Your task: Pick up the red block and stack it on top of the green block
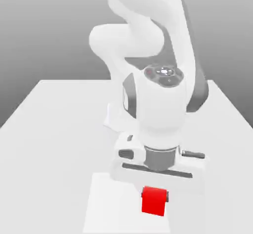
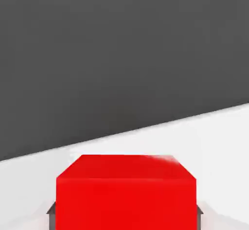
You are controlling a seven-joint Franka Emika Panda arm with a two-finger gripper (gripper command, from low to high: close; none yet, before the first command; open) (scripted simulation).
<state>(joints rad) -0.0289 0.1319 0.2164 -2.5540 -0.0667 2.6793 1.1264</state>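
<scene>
The red block (image 1: 153,201) (image 2: 126,195) is a small bright-red cube near the table's front edge, directly under the hand. My gripper (image 1: 153,197) (image 2: 124,210) points straight down with the cube between its jaws. A dark fingertip (image 1: 167,196) presses against the block's side on the exterior view's right. In the hand view, dark fingertips (image 2: 50,210) hug both side faces of the cube with no gap. The green block is out of view.
The white table (image 1: 49,129) stretches back and to both sides of the hand. The arm's white body (image 1: 148,55) rises behind the gripper and blocks the middle of the table behind it. A grey backdrop (image 2: 121,54) lies beyond the table edge.
</scene>
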